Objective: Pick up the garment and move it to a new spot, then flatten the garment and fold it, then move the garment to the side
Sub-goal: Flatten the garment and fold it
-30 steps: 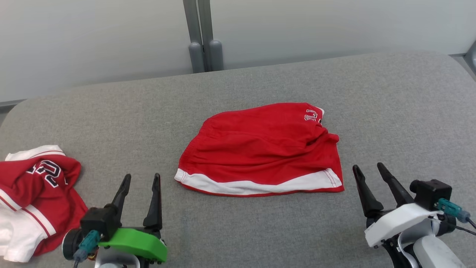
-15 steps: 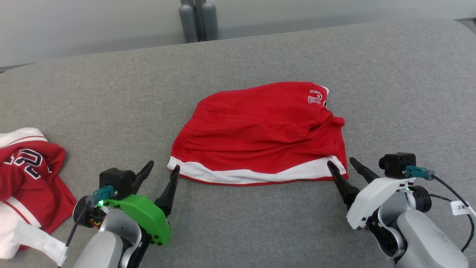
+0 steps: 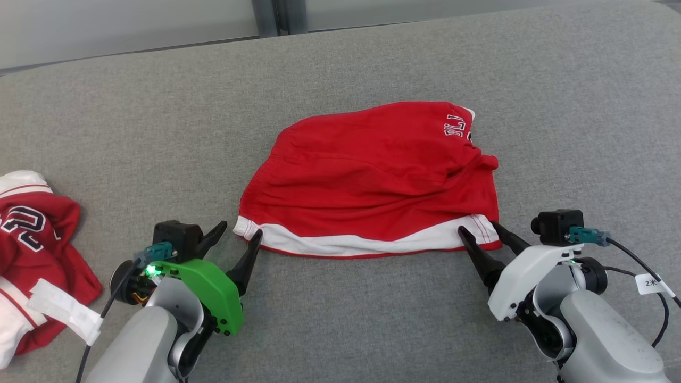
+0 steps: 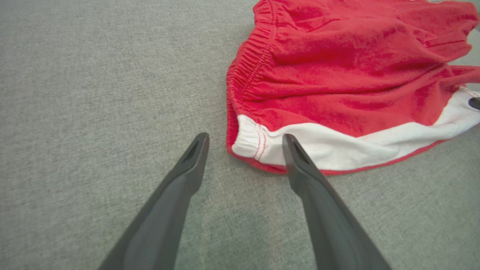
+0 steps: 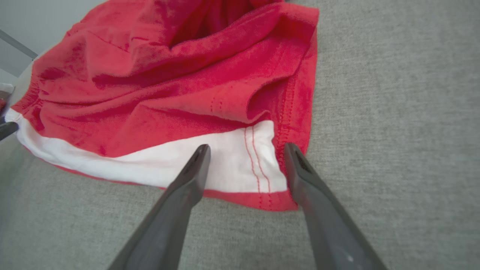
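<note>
The garment [image 3: 372,175], red shorts with a white band along the near edge, lies flat and slightly creased in the middle of the grey padded surface. My left gripper [image 3: 239,231] is open at its near-left corner; in the left wrist view the left gripper [image 4: 244,137] straddles the white corner of the garment [image 4: 337,75]. At the near-right corner my right gripper [image 3: 478,227] stands open. The right wrist view shows the right gripper [image 5: 246,147] with both fingers flanking the white corner of the garment [image 5: 168,93]. Nothing is gripped.
Another red-and-white piece of clothing [image 3: 32,239] with dark numerals lies crumpled at the left edge, beside my left arm. The grey surface [image 3: 372,319] stretches wide on all sides. Its far edge meets a pale wall with a grey post [image 3: 276,13].
The head camera has tipped forward and down. Both grippers have advanced from short of the garment to its two near corners, staying open.
</note>
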`<state>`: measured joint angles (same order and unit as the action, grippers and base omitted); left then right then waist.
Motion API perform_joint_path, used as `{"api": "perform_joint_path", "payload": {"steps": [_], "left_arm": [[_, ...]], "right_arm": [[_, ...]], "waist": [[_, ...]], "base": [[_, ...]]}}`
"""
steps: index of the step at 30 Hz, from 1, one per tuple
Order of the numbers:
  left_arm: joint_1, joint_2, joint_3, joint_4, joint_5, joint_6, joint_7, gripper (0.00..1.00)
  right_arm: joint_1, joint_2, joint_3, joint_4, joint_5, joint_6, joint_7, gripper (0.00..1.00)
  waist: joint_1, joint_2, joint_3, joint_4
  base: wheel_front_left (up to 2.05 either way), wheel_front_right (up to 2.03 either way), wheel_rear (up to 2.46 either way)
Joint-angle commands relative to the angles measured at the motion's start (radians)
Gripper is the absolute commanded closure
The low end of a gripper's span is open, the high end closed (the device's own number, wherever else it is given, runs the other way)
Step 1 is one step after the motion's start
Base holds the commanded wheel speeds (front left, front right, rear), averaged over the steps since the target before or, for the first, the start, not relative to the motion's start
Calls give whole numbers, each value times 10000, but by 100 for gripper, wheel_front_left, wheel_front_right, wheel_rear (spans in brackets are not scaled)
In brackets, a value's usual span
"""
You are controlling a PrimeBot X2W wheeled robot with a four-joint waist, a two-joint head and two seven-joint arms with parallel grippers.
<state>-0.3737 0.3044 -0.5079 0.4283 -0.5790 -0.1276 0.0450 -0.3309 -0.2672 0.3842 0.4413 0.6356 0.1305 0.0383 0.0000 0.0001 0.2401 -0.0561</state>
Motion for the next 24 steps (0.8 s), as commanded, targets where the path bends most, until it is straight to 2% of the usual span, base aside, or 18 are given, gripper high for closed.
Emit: {"api": "perform_joint_path", "payload": {"steps": [1, 3, 4, 5, 6, 7, 8, 15, 24], "left_arm": [[-239, 84, -117, 143, -177, -39, -57, 0], [-395, 132, -314, 321, -272, -39, -133, 0], [-458, 151, -416, 412, -350, -39, -160, 0], [-499, 164, -500, 487, -436, -39, -200, 0], [-538, 183, -597, 560, -527, -39, -231, 24], [-568, 201, -674, 612, -587, -39, -247, 52], [-607, 222, -768, 682, -684, -39, -294, 98], [-697, 390, -1215, 825, -1099, -38, -858, 100], [-383, 640, -1217, 177, -1604, -38, -1587, 100]], "right_arm": [[-80, -44, 86, 44, 100, 3, 4, 3], [-136, -56, 176, 69, 158, 4, -30, 19], [-154, -50, 228, 76, 184, 4, -38, 40], [-167, -51, 270, 86, 220, 4, -52, 53], [-180, -58, 313, 103, 251, 4, -84, 64], [-187, -58, 350, 114, 298, 4, -89, 73], [-190, -65, 398, 136, 346, 4, -92, 100], [-171, -208, 534, 0, 565, 4, -633, 100], [343, -702, 391, -1397, 1289, 4, -2226, 100]], "waist": [[0, -1, 59, -22], [0, -1, 94, -43], [0, -1, 104, -56], [0, -1, 109, -65], [0, -1, 112, -73], [0, -1, 111, -76], [0, -1, 103, -77], [0, -1, -121, -43], [0, -1, -637, -7]], "base": [[0, 0, 0], [0, 0, 0], [0, 0, 0], [0, 0, 0], [0, 0, 0], [0, 0, 0], [0, 0, 0], [0, 0, 0], [0, 0, 0]]}}
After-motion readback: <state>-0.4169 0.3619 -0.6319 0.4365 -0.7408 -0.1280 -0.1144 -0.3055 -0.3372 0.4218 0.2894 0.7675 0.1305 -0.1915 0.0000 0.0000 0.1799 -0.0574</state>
